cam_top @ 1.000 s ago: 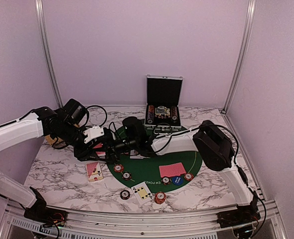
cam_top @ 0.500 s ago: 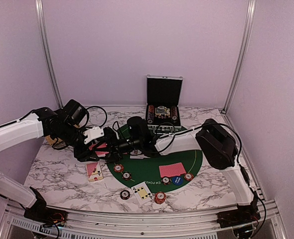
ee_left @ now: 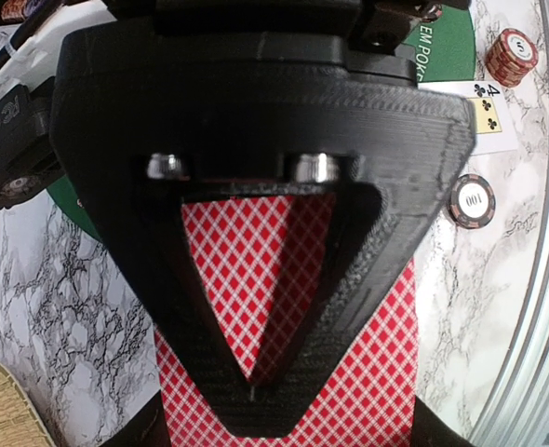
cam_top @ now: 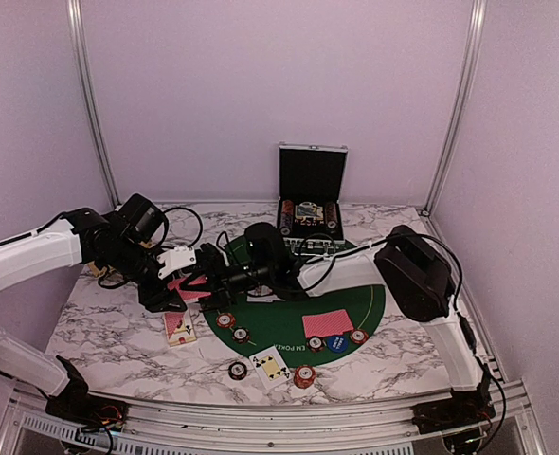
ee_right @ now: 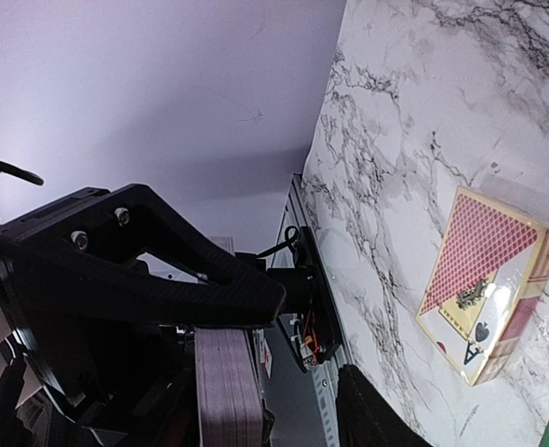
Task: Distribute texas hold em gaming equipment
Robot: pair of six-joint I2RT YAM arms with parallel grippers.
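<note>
Pale walls stand around a marble desk (cam_top: 118,332) with a green mat (cam_top: 279,318) on it. At the back, a metal case (cam_top: 311,204) stands with its lid up. The left claw (cam_top: 183,289) is over the left edge of the mat, clamped on a deck (ee_left: 349,372) of red-backed cards and holding it off the desk. The right claw (ee_right: 312,340) reaches across the mat to the same deck. Its fingers are apart, right by the edge of the cards, but I cannot tell if they touch them. A card box (ee_right: 488,298) lies on the marble just below the deck. Two chips (cam_top: 225,320) sit close together at the near left rim of the mat. More red cards (cam_top: 328,324) lie on the near side of the mat, with a blue disc (cam_top: 337,344) and two small red chips beside them. One face-up card (cam_top: 271,365) lies at the front of the desk, with a chip on each side. A bit of straw basket (ee_left: 9,410) shows in the corner of the left wrist view.
</note>
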